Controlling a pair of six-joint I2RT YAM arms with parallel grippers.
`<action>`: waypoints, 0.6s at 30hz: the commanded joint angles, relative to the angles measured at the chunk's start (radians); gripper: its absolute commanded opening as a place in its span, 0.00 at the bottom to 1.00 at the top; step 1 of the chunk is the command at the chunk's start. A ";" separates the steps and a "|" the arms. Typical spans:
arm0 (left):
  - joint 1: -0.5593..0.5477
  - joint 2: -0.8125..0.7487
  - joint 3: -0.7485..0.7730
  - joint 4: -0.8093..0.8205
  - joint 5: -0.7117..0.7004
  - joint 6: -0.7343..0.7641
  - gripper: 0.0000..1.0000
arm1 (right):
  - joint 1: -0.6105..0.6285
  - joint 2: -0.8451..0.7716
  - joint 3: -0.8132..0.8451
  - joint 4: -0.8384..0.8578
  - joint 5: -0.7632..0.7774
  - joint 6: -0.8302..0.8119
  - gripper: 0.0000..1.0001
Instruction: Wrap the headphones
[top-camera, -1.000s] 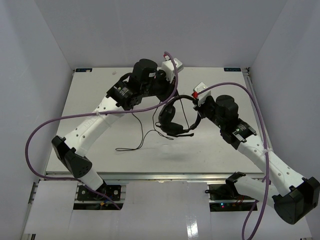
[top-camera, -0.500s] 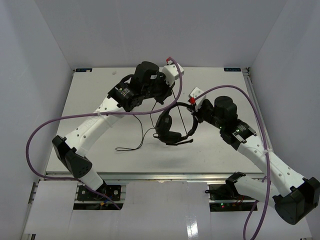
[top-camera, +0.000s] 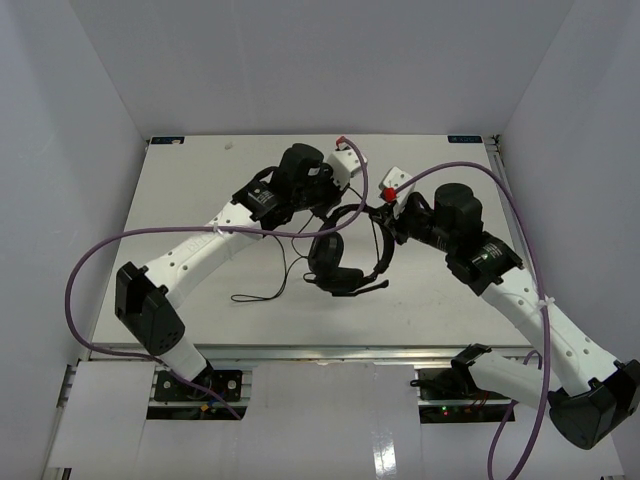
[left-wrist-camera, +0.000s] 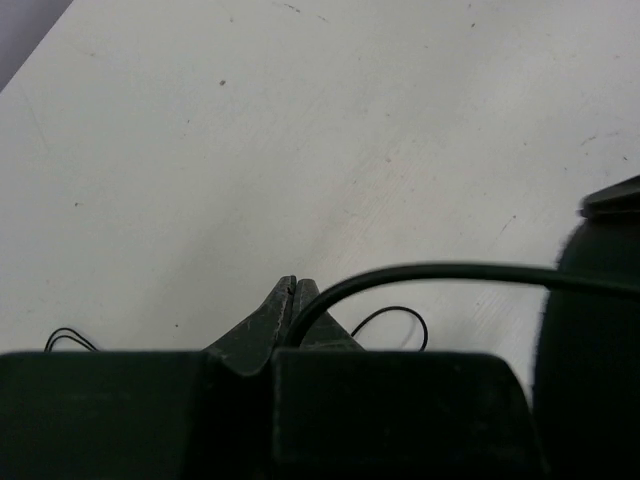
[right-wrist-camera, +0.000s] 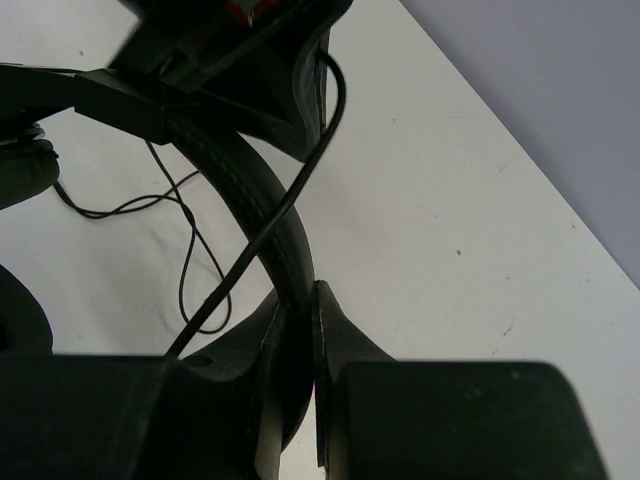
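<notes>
White table (top-camera: 180, 200) with pale walls (top-camera: 300, 60) on three sides carries two arms and one pair of headphones (top-camera: 335, 265). The headphones are near the table centre, between the two grippers. Their two earcups (top-camera: 325, 255) lie close together, and one headband (top-camera: 378, 245) arches from them toward 1 o'clock.

The left gripper (top-camera: 338, 205) is at 12 o'clock from the earcups. In the left wrist view its two fingers (left-wrist-camera: 285, 310) are pressed together, and the cord (left-wrist-camera: 440, 270) comes out between them. The right gripper (top-camera: 385, 215) is at 2 o'clock from the earcups. In the right wrist view its fingers (right-wrist-camera: 335, 330) are almost closed and clamp the headband (right-wrist-camera: 265, 210).

One thin cord (top-camera: 283, 262) runs over the table from the earcups toward 8 o'clock. Two purple cables (top-camera: 100, 260) hang along the arms, one on each.
</notes>
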 joint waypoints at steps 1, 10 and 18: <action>0.049 -0.141 -0.130 0.124 0.018 -0.038 0.06 | -0.017 -0.034 0.096 -0.002 -0.062 0.066 0.08; 0.091 -0.284 -0.319 0.249 0.077 -0.117 0.07 | -0.068 -0.028 0.130 0.006 0.002 0.088 0.08; 0.115 -0.350 -0.349 0.311 0.120 -0.143 0.06 | -0.098 -0.016 0.120 0.022 0.012 0.107 0.08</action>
